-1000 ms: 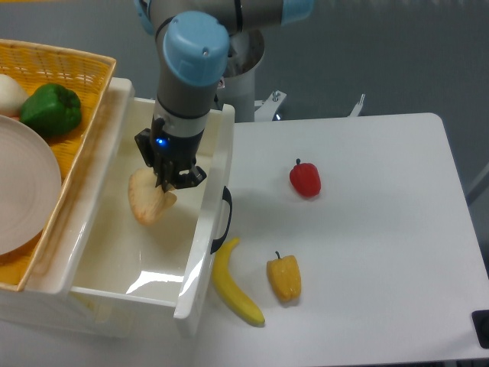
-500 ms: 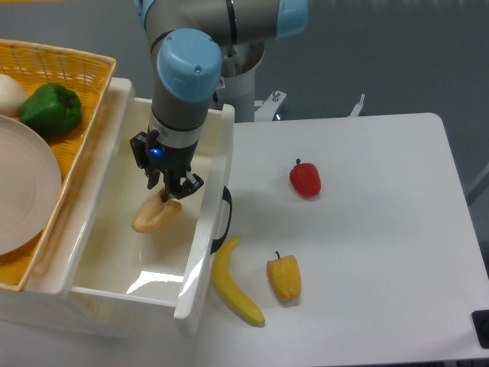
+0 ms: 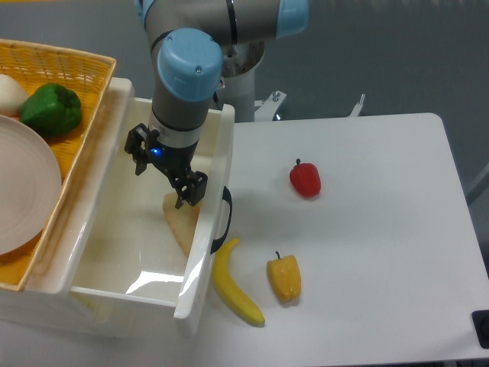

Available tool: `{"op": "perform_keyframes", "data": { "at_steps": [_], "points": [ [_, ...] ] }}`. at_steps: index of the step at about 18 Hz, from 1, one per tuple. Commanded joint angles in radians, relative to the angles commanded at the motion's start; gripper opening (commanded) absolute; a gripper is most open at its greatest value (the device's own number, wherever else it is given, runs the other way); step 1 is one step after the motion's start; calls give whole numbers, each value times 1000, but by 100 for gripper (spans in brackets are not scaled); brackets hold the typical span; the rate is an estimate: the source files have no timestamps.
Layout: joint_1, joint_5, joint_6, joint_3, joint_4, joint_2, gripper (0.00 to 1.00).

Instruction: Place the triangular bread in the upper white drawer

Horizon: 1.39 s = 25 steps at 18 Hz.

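The triangular bread (image 3: 182, 223) lies inside the upper white drawer (image 3: 114, 229), leaning against the inner face of its front panel, just behind the dark handle (image 3: 225, 219). The end effector (image 3: 166, 170) hangs over the drawer with its fingers spread apart and nothing between them; one fingertip is just above the bread's upper corner. A small blue light glows on the wrist. On the white tabletop (image 3: 367, 229) beside the drawer lie a banana (image 3: 235, 285), a yellow pepper (image 3: 284, 277) and a red pepper (image 3: 306, 178). A woven yellow basket (image 3: 76, 99) holds a green pepper (image 3: 50, 109). No readable writing shows anywhere.
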Motion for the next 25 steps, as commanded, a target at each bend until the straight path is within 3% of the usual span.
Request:
{"op": "perform_keyframes", "data": {
  "at_steps": [7, 10, 13, 16, 20, 25],
  "points": [
    [86, -90, -5, 8, 6, 54, 99],
    [123, -120, -49, 12, 41, 63, 99],
    [166, -121, -129, 20, 119, 63, 100],
    [201, -123, -130, 29, 121, 52, 100],
    [288, -117, -89, 29, 124, 35, 100],
    [377, -75, 66, 20, 129, 3, 100]
  ]
}}
